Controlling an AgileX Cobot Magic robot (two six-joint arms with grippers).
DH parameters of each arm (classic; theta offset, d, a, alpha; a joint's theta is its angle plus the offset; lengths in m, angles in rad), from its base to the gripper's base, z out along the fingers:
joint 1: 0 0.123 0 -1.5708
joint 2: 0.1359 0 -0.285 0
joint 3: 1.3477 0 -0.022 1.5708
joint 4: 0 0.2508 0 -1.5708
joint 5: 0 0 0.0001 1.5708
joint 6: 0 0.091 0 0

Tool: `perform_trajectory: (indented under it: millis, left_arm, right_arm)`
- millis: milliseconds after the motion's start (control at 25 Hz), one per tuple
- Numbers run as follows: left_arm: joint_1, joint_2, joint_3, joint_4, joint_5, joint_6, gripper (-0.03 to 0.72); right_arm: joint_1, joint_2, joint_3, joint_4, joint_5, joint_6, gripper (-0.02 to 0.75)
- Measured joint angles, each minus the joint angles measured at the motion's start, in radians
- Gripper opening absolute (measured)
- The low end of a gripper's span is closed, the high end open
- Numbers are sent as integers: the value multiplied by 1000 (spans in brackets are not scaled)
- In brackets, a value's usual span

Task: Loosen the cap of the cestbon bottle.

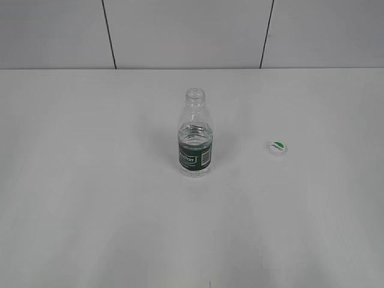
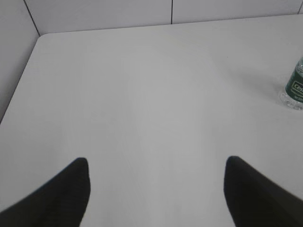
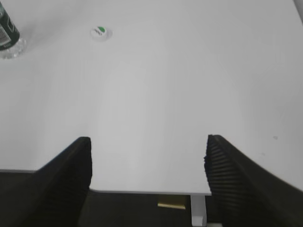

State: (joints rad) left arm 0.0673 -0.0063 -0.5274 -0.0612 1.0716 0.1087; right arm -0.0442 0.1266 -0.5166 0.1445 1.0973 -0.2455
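Left hand (image 2: 156,189): wide apart, holding nothing. It hangs over a bare part of the surface (image 2: 142,94), well away from the bottle.

Right hand (image 3: 147,175): also wide apart and holding nothing. It sits out by the near edge of the surface, with the dark floor showing under it.

Bottle (image 1: 195,135): it stands up straight near the middle of the surface. It has a green band and some water in it. Its top is open, with no cap on it. The left wrist view shows only its bottom part, at the right edge (image 2: 293,90). The right wrist view shows it at the top left corner (image 3: 8,40).

Cap (image 1: 277,146): it lies flat on the surface, to the right of the bottle and well apart from it. The green mark faces up. The right wrist view shows it too (image 3: 100,32).

How far along: the cap is already off, so I think the job is done or even more than done.

What could go wrong: the bottle is open and has water in it. If an arm swings in and bumps it, it could tip and spill.

Another risk: the cap is small and light. A hand brushing it could push it away or off the surface.

Wall (image 1: 192,33): plain panels with dark lines, far behind everything.
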Motion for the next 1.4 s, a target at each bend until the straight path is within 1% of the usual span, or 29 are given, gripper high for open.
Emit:
perform_trajectory:
  millis: [120, 320, 520, 800, 1040, 1400]
  left_arm:
    - [0, 0, 2, 4, 0, -22, 530]
    - [0, 0, 7, 30, 0, -76, 529]
    - [0, 0, 7, 35, 0, -83, 529]
    - [-3, -1, 7, 35, 0, -85, 523]
    - [-52, -1, 7, 35, 0, -85, 515]
    - [-53, -1, 7, 35, 0, -85, 506]
  right_arm:
    - [0, -107, 2, 0, 1, 16, 569]
    - [0, -133, 2, -6, 2, 40, 569]
    - [0, -133, 3, -6, 0, 43, 569]
    - [43, -133, 3, -6, -1, 44, 569]
    - [100, -133, 3, -6, -1, 44, 569]
    - [104, -133, 3, -5, -1, 44, 569]
